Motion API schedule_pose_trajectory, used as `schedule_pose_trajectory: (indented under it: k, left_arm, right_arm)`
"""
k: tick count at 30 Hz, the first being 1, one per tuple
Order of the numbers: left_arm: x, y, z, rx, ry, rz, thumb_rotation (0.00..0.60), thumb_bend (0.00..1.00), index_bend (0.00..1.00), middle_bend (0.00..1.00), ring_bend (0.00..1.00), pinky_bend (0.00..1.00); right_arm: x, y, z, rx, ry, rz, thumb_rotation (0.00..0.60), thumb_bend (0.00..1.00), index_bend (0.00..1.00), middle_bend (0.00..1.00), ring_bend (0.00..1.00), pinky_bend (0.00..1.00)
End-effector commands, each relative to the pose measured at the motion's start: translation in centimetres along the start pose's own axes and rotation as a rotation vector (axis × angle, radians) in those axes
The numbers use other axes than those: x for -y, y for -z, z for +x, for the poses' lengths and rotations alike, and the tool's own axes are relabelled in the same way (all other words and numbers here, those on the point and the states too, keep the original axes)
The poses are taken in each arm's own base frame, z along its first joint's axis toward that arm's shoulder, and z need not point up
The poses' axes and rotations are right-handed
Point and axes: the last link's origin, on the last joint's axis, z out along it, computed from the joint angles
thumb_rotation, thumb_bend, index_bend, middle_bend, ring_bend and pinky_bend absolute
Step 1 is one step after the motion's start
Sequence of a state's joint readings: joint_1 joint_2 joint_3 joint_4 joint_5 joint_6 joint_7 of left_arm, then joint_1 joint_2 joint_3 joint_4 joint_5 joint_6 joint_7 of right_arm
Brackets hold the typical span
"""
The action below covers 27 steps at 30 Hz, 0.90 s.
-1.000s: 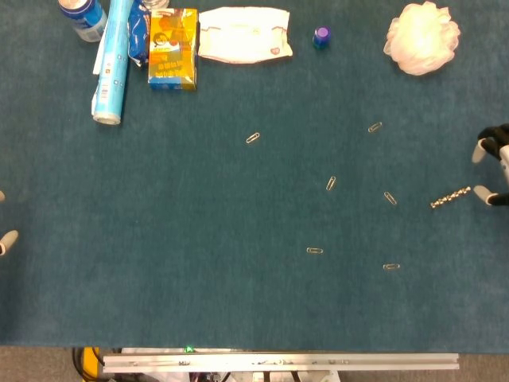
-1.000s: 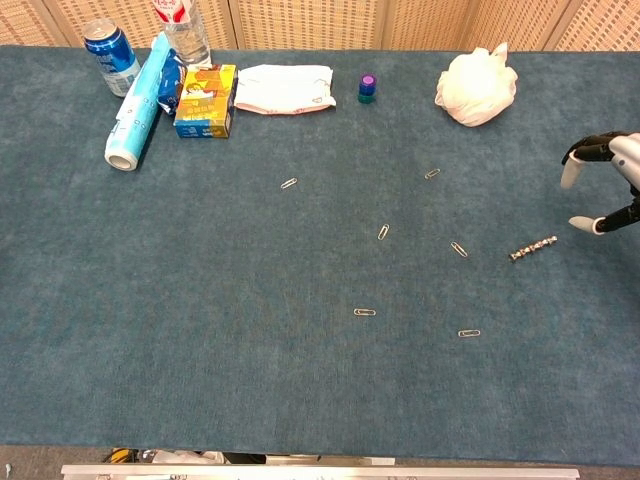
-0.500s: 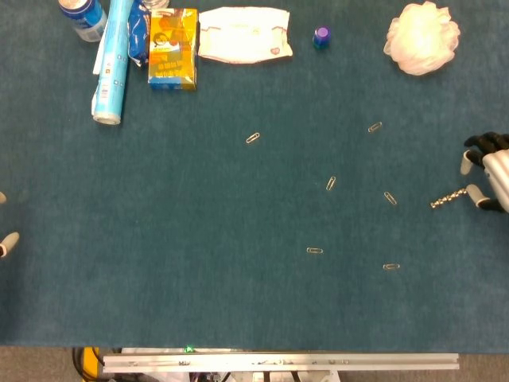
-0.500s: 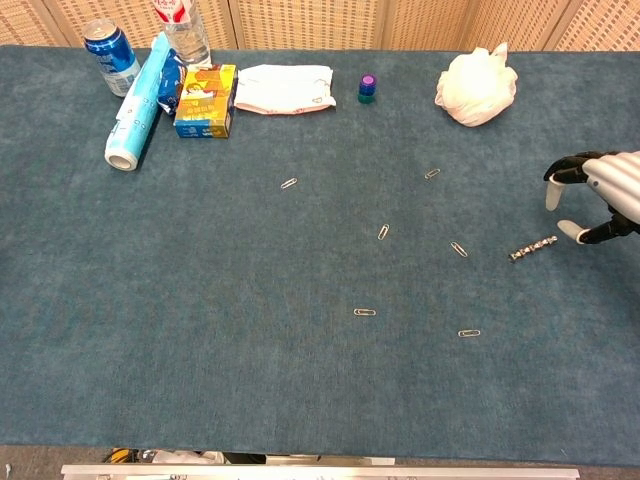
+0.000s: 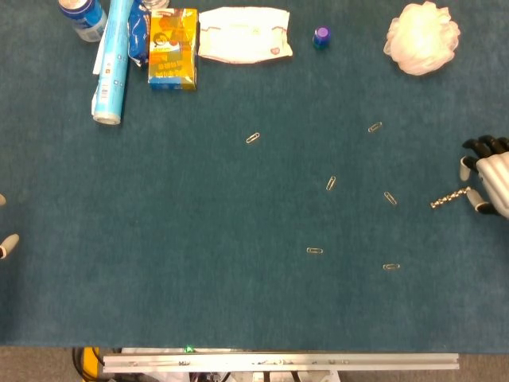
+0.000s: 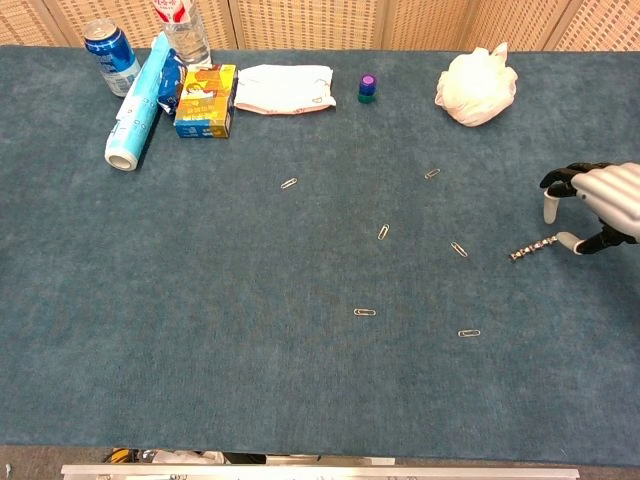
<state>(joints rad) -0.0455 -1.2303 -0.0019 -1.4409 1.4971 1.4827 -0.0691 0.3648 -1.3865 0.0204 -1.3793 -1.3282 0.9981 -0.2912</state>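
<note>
A short silver beaded rod (image 5: 449, 197) (image 6: 532, 248) lies on the blue cloth table (image 5: 199, 263) near the right edge. My right hand (image 5: 489, 181) (image 6: 595, 205) hovers just right of it, fingers spread and curved down. Its thumb tip (image 6: 570, 242) sits at the rod's right end, and nothing is held. Several paper clips are scattered mid-table, the nearest (image 5: 390, 198) left of the rod, another (image 5: 391, 267) below it. Of my left hand only two fingertips show at the left edge of the head view.
Along the far edge stand a white mesh puff (image 5: 422, 37), a small purple-capped jar (image 5: 321, 37), a white pouch (image 5: 243, 34), a yellow carton (image 5: 172, 48), a blue roll (image 5: 113, 64), a can (image 5: 82, 16) and a bottle (image 6: 183, 25).
My right hand has come in from the right edge toward the beaded rod, and its thumb now reaches the rod's end. The rod and clips have not moved.
</note>
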Motion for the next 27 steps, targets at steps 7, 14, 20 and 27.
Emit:
schedule_pose_trajectory:
  k: [7, 14, 20, 27]
  left_arm:
    - [0.07, 0.03, -0.13, 0.002, 0.004, 0.003, 0.600, 0.07, 0.43, 0.47, 0.37, 0.48]
    - [0.26, 0.12, -0.25, 0.004, 0.010, 0.010, 0.600, 0.07, 0.43, 0.47, 0.37, 0.48]
    - [0.28, 0.14, -0.24, 0.002, 0.011, 0.011, 0.600, 0.07, 0.43, 0.47, 0.37, 0.48]
    - [0.31, 0.14, -0.37, 0.005, 0.012, 0.012, 0.600, 0.07, 0.43, 0.47, 0.37, 0.48]
  right_arm:
    - [-0.04, -0.41, -0.44, 0.021, 0.016, -0.006, 0.600, 0.32, 0.48, 0.21, 0.14, 0.18]
    - [0.21, -0.53, -0.71, 0.031, 0.025, -0.002, 0.600, 0.32, 0.48, 0.21, 0.14, 0.18]
    - [0.34, -0.43, -0.75, 0.028, 0.041, 0.001, 0.600, 0.32, 0.48, 0.21, 0.14, 0.18]
    - [0.41, -0.25, -1.14, 0.017, 0.083, 0.001, 0.600, 0.32, 0.48, 0.21, 0.14, 0.18]
